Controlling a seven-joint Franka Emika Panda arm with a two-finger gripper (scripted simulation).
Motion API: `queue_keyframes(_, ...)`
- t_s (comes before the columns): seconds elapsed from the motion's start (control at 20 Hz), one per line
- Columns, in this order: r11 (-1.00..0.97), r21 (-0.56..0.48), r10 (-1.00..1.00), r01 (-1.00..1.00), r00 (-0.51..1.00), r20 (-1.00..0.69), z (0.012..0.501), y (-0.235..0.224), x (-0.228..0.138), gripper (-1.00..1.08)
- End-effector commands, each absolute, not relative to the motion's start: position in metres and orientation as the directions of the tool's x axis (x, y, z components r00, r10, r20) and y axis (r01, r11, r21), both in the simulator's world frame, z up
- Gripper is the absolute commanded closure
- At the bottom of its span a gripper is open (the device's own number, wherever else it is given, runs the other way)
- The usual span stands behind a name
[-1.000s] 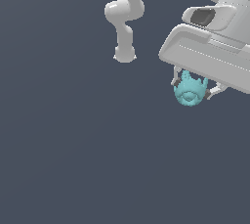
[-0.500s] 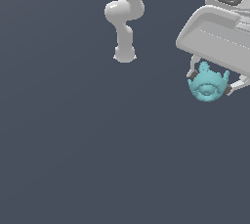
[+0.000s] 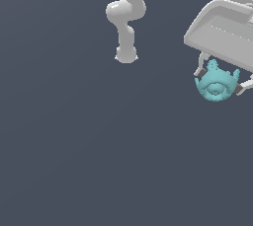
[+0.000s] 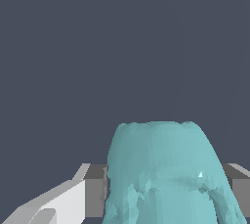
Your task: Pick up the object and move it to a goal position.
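The teal lumpy object (image 3: 216, 86), with short spiky bumps on its upper edge and a round hollow facing the camera, hangs between my fingers at the exterior view's right. My gripper (image 3: 220, 83) is shut on it, one fingertip (image 3: 200, 74) on each side, held well above the flat grey floor. In the wrist view the object (image 4: 166, 174) fills the space between the two fingers (image 4: 73, 196). The white hand body (image 3: 222, 27) sits above it.
The arm's white base and lower links (image 3: 126, 27) stand at the exterior view's upper middle. The dark grey floor (image 3: 99, 151) spreads all around with nothing else on it.
My gripper has moved toward the exterior view's right and slightly up, carrying the teal object with it. The object has stayed in the grip.
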State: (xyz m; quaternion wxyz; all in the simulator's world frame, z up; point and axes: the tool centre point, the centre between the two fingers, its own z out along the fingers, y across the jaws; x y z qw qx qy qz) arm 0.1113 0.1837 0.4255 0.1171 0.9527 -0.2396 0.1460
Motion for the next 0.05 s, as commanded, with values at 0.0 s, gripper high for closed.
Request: queue_keyframes(0.0, -0.857, 0.153, -0.423, -0.492, 0.842, 0.335, 0.4261, 0.1837, 0.1117, 1.08)
